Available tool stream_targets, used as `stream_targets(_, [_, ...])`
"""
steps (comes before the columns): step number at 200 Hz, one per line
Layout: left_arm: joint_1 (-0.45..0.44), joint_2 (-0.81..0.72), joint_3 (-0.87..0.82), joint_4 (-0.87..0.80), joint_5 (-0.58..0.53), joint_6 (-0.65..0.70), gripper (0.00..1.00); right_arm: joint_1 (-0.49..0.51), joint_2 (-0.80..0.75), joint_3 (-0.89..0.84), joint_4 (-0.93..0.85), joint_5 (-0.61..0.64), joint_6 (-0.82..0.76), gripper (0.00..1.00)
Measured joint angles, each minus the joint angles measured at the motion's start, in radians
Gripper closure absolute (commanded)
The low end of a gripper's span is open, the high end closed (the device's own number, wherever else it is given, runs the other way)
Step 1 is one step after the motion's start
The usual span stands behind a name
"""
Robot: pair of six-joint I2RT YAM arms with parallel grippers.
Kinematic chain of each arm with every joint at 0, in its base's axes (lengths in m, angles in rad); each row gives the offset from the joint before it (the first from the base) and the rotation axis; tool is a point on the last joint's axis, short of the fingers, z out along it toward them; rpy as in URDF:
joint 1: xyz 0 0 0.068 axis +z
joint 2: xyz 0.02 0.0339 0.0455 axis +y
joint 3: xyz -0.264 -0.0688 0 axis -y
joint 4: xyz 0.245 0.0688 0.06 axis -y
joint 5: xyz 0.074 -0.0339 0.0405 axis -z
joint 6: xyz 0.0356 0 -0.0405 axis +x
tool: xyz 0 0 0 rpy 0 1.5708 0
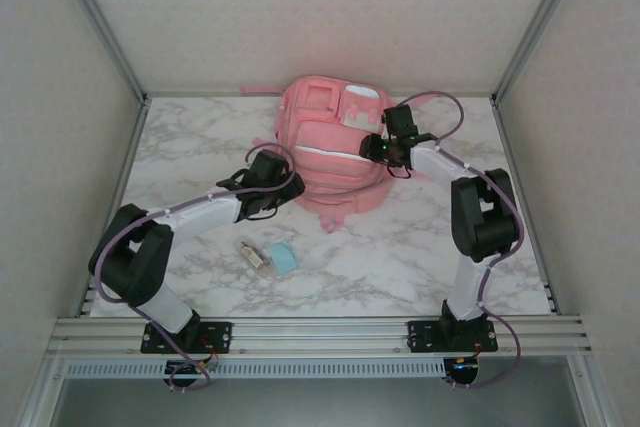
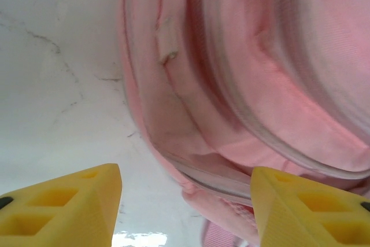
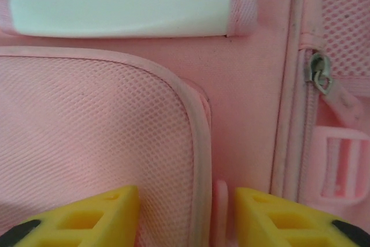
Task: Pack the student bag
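Note:
The student bag (image 1: pixel 330 147), a large pink backpack, lies front-up at the back middle of the marble table (image 1: pixel 200 147). My left gripper (image 1: pixel 285 172) sits at its left side. In the left wrist view the left gripper (image 2: pixel 186 201) is open, its yellow fingers wide apart, with the bag's zip edge (image 2: pixel 219 180) beyond them and nothing clamped. My right gripper (image 1: pixel 380 147) hovers over the bag's right front. Up close the right gripper (image 3: pixel 186 215) is open, straddling the piped rim of a mesh pocket (image 3: pixel 98 137) and a small pink tab (image 3: pixel 219 212).
A small brown tube (image 1: pixel 255 254) and a light blue flat item (image 1: pixel 283 258) lie on the table near its front, left of centre. A white patch (image 3: pixel 121 4), a zip pull (image 3: pixel 319 73) and a pink buckle (image 3: pixel 341 166) show on the bag. Metal frame posts line the table sides.

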Motion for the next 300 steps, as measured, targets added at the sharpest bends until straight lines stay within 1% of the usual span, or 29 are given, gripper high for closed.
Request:
stream_targets(17, [0.0,0.036,0.0,0.002,0.0,0.005,0.47,0.001,0.024,0.001,0.013,-0.023,0.003,0.56])
stream_targets(41, [-0.001,0.074,0.0,0.033,0.01,0.013,0.66,0.01,0.019,-0.01,0.036,-0.045,0.01,0.59])
stream_targets(50, [-0.001,0.085,0.0,0.055,0.02,0.011,0.71,0.019,0.006,-0.031,0.05,-0.047,0.013,0.59])
stream_targets(56, [-0.001,0.093,0.0,0.069,0.024,0.014,0.72,0.026,-0.005,-0.049,0.06,-0.043,0.017,0.59])
stream_targets(106, [-0.002,0.151,0.0,0.117,0.026,0.013,0.72,0.111,-0.164,-0.208,0.068,-0.011,0.089,0.56])
stream_targets(143, [-0.002,0.152,0.0,0.109,0.021,0.013,0.7,0.139,-0.258,-0.284,0.062,-0.024,0.128,0.56])
stream_targets(171, [-0.004,0.152,0.007,0.108,0.022,0.015,0.69,0.177,-0.332,-0.298,-0.029,-0.046,0.1,0.55])
stream_targets(183, [-0.007,0.152,0.01,0.106,0.021,0.019,0.69,0.189,-0.357,-0.297,-0.07,-0.029,0.072,0.55])
stream_targets(197, [-0.008,0.151,0.01,0.105,0.018,0.023,0.68,0.181,-0.375,-0.293,-0.115,0.017,0.04,0.54])
stream_targets(216, [-0.008,0.148,0.01,0.1,0.018,0.027,0.68,0.149,-0.378,-0.283,-0.148,0.064,0.005,0.52])
stream_targets(246, [-0.007,0.143,0.01,0.095,0.018,0.029,0.68,0.084,-0.354,-0.233,-0.152,0.09,-0.012,0.51])
stream_targets(264, [-0.007,0.14,0.01,0.092,0.018,0.029,0.68,0.064,-0.292,-0.167,-0.13,0.092,-0.012,0.51])
stream_targets(300, [-0.008,0.135,0.01,0.091,0.018,0.029,0.68,0.062,-0.146,-0.068,-0.078,0.076,-0.006,0.52])
